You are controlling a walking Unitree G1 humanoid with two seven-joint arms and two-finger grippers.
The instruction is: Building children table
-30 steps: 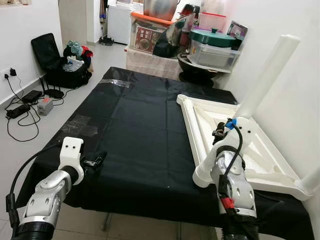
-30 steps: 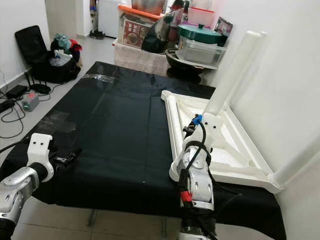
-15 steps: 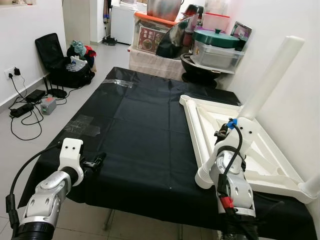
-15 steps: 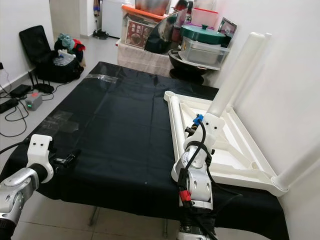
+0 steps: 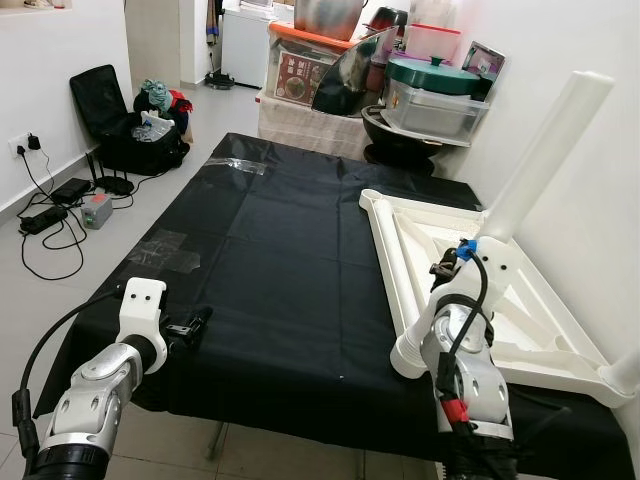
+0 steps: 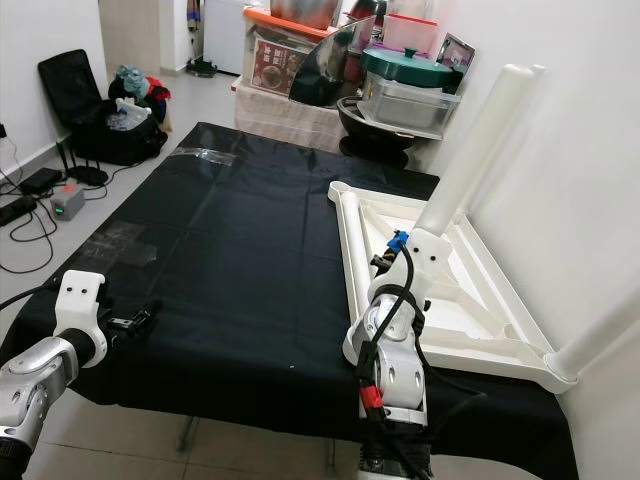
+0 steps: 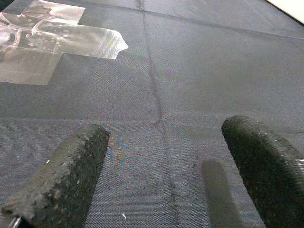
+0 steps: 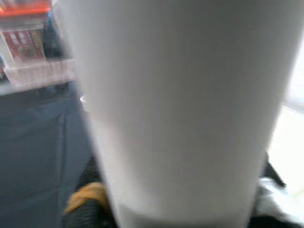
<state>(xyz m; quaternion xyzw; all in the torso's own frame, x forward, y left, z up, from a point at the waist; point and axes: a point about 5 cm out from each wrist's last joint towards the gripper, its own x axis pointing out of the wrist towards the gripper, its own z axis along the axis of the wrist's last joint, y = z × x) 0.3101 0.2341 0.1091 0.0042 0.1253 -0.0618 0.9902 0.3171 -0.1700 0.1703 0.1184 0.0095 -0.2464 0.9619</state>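
Two end effectors: the right end effector grips a white table leg on the upturned tabletop; the left end effector, open, rests on the near-left black counter.

I count one white table top, lying upside down on one worktop with a black cloth. Three white legs stand up from the table top: one tall leg, one mostly hidden behind it and one leg at the near corner. I have two pincers: my left pincer and my right pincer. I see two patches of clear tape on the cloth. On the floor there is one black bag.
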